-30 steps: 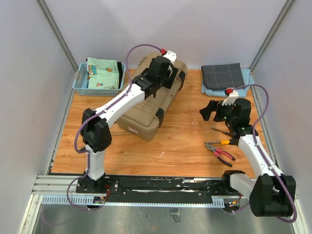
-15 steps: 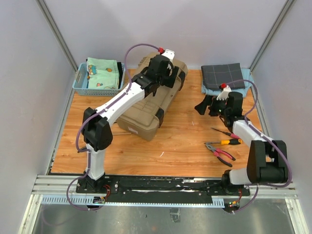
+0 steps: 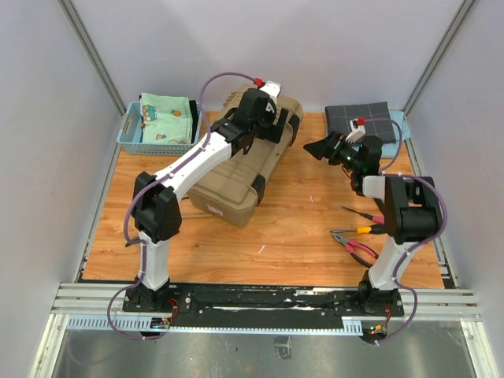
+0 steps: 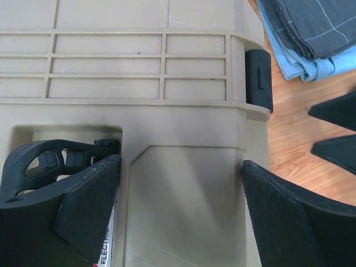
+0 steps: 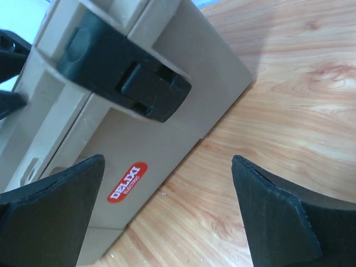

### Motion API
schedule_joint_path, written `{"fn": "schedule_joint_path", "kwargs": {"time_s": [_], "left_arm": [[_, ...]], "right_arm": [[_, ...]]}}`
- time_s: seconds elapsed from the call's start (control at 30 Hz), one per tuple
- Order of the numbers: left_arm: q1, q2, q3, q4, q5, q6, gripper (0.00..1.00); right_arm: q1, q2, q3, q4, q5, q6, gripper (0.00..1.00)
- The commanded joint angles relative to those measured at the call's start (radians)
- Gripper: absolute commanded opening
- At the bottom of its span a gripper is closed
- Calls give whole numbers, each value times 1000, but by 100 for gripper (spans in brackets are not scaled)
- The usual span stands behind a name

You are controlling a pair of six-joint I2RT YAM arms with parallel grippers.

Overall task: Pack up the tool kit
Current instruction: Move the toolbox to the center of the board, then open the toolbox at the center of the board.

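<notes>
The tan toolbox [image 3: 236, 169] lies shut on the wooden table, slanted toward the back. My left gripper [image 3: 282, 126] is open over its far end. In the left wrist view the open left gripper [image 4: 181, 167] straddles the lid [image 4: 183, 211], beside the black handle [image 4: 50, 161] and a black latch [image 4: 259, 80]. My right gripper [image 3: 313, 150] is open and empty just right of the box. The right wrist view shows this gripper [image 5: 167, 217] above bare wood, facing the box's front with its black latch [image 5: 128, 75] and red label [image 5: 127, 182]. Red-handled pliers [image 3: 356, 246] and two screwdrivers [image 3: 370, 229] lie at the right front.
A blue mesh basket [image 3: 130, 134] of patterned cloth stands at the back left. A folded dark grey cloth [image 3: 358, 116] on a light blue one lies at the back right, also in the left wrist view [image 4: 311, 28]. Grey walls close in the table.
My right arm has swung from near the tools up and left, its open gripper now close to the toolbox's right side. My left gripper has edged slightly along the lid's far end.
</notes>
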Motion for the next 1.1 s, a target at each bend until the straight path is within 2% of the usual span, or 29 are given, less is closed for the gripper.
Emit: {"fn": "schedule_joint_path", "kwargs": {"time_s": [0.0,0.1,0.3,0.43,0.7,0.9,1.07], "left_arm": [[47,63,-93,-231,-27,15,92],[46,15,-100,-240,-63,37,93],[47,-65,-197,-249,-82,36,95],[47,-104,-204,-251,-90,47,95],[31,-114,-89,-248,-150,138,95],[-3,-74,77,-287,-228,187,95],[-9,-112,60,-297,-278,208,96]], "right_arm": [[15,151,38,401,-75,294,99],[22,206,49,489,-66,362,100],[42,234,98,431,-52,326,100],[48,270,124,419,-56,327,100],[51,254,105,375,-57,267,100],[65,174,124,167,-49,116,100],[77,133,145,85,-49,58,99]]}}
